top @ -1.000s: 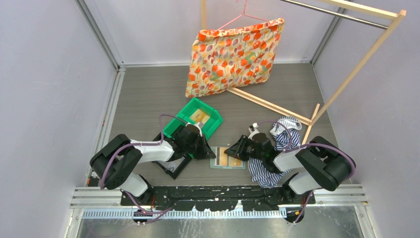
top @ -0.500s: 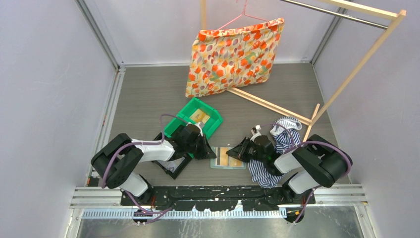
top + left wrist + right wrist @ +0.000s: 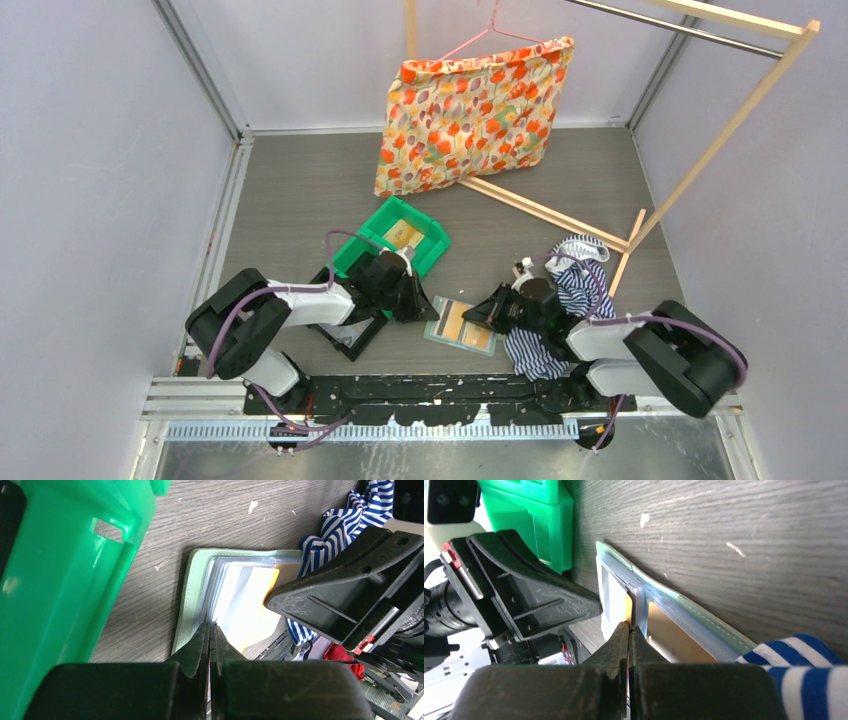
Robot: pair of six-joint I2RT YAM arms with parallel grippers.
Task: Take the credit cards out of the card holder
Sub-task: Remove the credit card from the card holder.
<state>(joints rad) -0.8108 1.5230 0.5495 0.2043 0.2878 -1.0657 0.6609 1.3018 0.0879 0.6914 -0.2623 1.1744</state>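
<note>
Atop woodgrain table (image 3: 300, 190): soft card holder (image 3: 192, 597); left end effector (image 3: 209, 628), right end effector (image 3: 629, 626) closed.

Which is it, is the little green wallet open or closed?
Open. The card holder lies spread flat on the table, its inner slots facing up, with a tan card showing inside.
</note>
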